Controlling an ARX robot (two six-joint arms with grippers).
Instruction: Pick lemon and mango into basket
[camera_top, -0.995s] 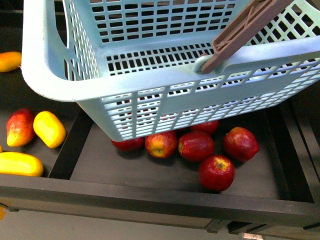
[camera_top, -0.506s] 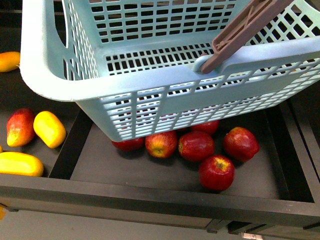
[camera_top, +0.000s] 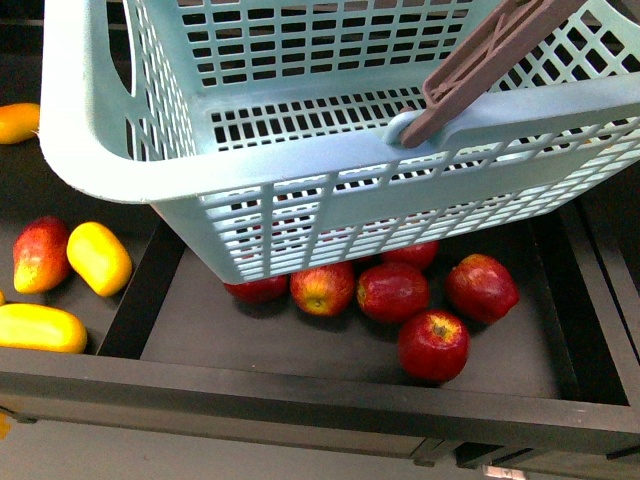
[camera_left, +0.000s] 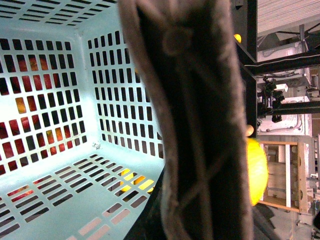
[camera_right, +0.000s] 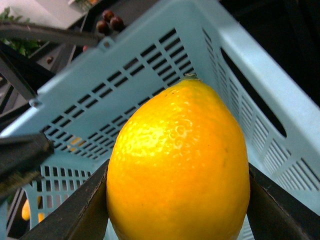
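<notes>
Right tool (camera_right: 177, 200): clamped on the lemon (camera_right: 177, 150), with one dark finger (camera_right: 80, 215) against each flank.
Lemon's long axis: it runs along the fingers, and the nippled tip points away from the wrist toward the rim of the basket (camera_right: 240, 55).
Lemon to basket: close beside the rim; we cannot tell whether it hangs over the opening.
Left tool: it does not show. The brown handle (camera_left: 200, 125) fills its camera, so we cannot tell its state.
Basket: raised and tilted above the apples (camera_top: 392, 291); we see no fruit lying inside.
Mango (camera_top: 40, 255): on the tabletop (camera_top: 20, 190), left of the basket and just beside a yellow fruit (camera_top: 98, 258).
Coming move: we judge the right tool must carry the lemon over the rim before parting. The mango lies on the basket's left side, nearer the left arm.
</notes>
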